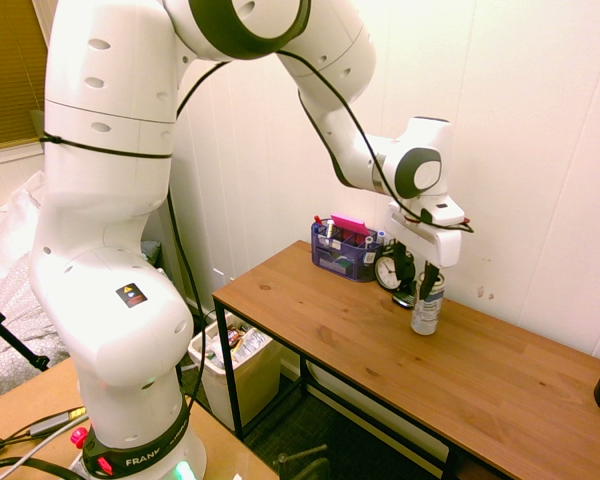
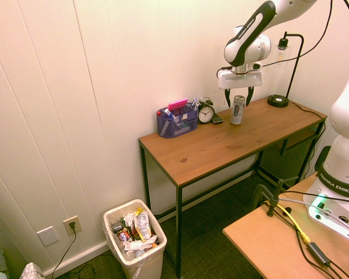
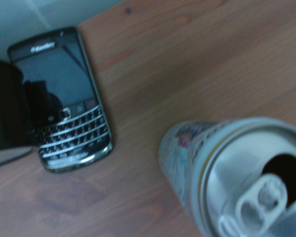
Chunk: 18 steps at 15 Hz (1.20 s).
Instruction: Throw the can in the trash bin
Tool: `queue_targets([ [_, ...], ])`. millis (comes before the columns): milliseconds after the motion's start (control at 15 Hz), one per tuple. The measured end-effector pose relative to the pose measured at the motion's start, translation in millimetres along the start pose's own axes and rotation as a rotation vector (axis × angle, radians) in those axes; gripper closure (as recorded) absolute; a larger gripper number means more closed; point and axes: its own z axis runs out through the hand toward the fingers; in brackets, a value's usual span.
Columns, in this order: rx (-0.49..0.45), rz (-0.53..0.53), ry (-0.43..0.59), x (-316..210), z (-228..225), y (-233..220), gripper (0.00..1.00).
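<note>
The slim silver can (image 1: 426,312) (image 2: 237,111) stands upright on the wooden desk (image 1: 380,350) (image 2: 221,145), just in front of the alarm clock. My gripper (image 1: 426,288) (image 2: 238,103) is lowered over the can's top, open, with one dark finger on each side and small gaps showing. In the wrist view the can (image 3: 237,177) sits close below, its tab and opened mouth visible. The cream-white trash bin (image 1: 265,378) (image 2: 154,261) stands on the floor beside the desk's left end, filled with rubbish.
A round black alarm clock (image 1: 388,270) (image 2: 206,113), a dark phone (image 3: 64,98) (image 2: 217,120) and a blue-purple organiser (image 1: 345,252) (image 2: 175,122) crowd the desk's back edge by the wall. A black desk lamp (image 2: 277,99) stands at the far end.
</note>
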Motion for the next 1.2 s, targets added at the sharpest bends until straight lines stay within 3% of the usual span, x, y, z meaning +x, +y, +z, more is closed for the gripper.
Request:
queue_targets([
  [267,0.021,0.044,0.022,17,19,-13,0.0],
  [333,0.019,0.054,0.026,22,22,-12,1.0],
  [1200,0.021,0.057,0.023,18,23,-16,1.0],
])
